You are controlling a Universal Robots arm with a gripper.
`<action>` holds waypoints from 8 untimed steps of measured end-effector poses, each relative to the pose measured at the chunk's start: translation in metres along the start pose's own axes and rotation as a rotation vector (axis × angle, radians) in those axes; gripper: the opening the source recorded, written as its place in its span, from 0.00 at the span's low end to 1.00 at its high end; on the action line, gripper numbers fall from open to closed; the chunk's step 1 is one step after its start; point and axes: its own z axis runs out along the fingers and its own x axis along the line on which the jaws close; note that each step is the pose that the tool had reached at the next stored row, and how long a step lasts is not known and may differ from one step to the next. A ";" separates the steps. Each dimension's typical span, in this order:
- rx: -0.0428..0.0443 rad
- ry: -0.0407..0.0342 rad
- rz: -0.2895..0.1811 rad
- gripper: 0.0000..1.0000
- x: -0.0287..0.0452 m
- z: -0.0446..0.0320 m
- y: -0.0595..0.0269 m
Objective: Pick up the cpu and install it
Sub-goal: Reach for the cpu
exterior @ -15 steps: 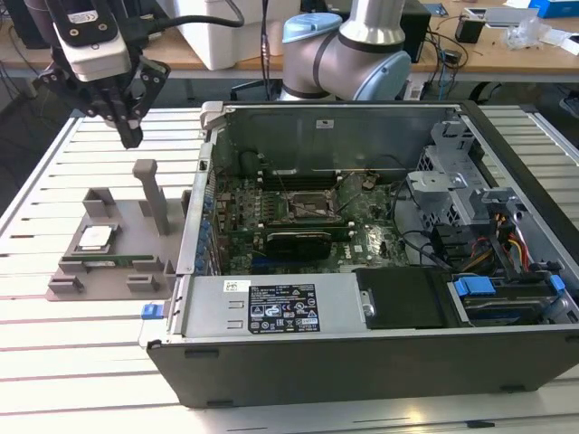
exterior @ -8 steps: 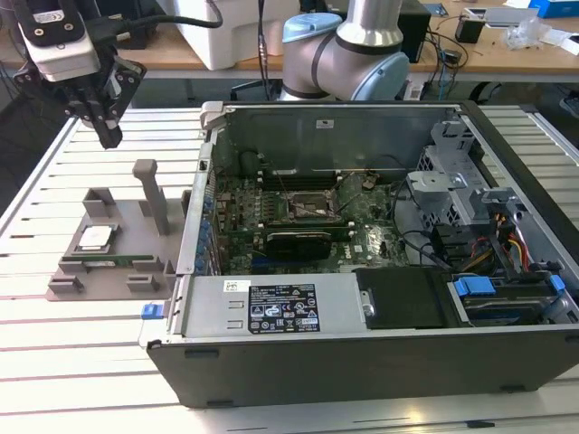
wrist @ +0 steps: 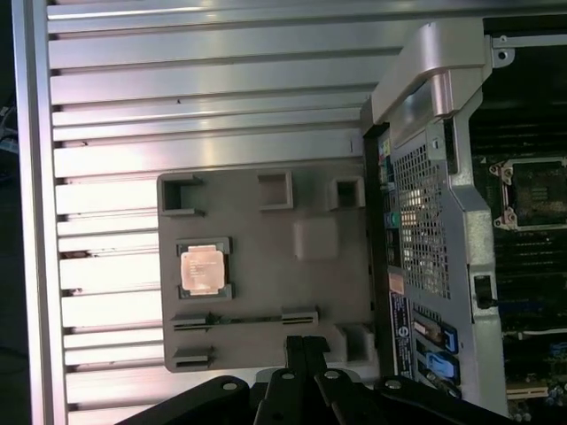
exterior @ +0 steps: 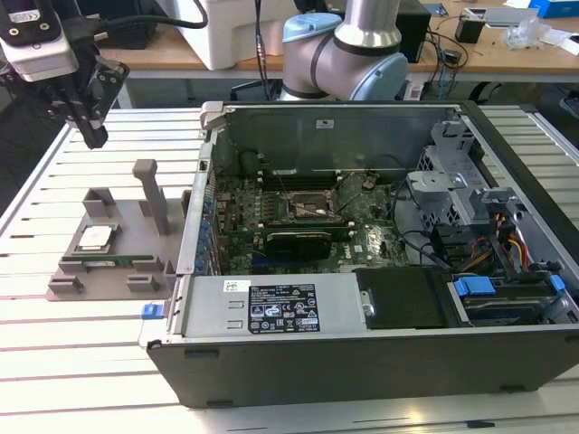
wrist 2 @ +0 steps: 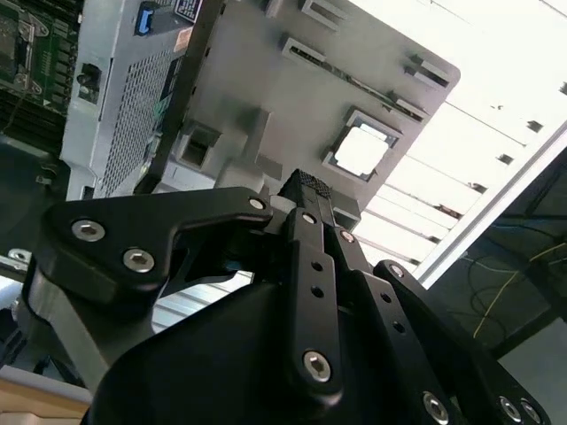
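1. The claw (exterior: 93,137) hangs in the air over the slatted worktop (exterior: 90,362) with nothing in it. In both wrist views its black fingers (wrist 2: 306,232) look pressed together, though the angle is steep, so take that as likely rather than certain.
2. Below the claw and well apart from it sits the grey holder (wrist: 257,257), flat on the worktop.
3. The cpu (wrist: 203,268) lies in a square recess of that holder, beneath the claw and a little off to one side of its tips, not yet lifted.
4. As for the step, I'd call this the approach for the pick. Nothing is grasped and nothing is installed.
5. By my reading, a grasp here calls for the fingers spread wide enough to take the chip's edges, and the claw centred square over the recess.
6. The chip lies flat with its shiny metal top facing up at the claw. It is square, so it has no real long axis, and its edges run parallel to the holder's.
7. Farther out beyond the holder is the open computer case (exterior: 362,348), and deeper inside it the bare socket (exterior: 308,208).
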 end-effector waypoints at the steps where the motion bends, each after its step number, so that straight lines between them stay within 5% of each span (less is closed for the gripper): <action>1: 0.0000 0.0000 0.000 0.11 0.0028 -0.0001 -0.0002; 8: 0.0000 0.0000 0.000 0.11 0.0157 -0.0004 -0.0011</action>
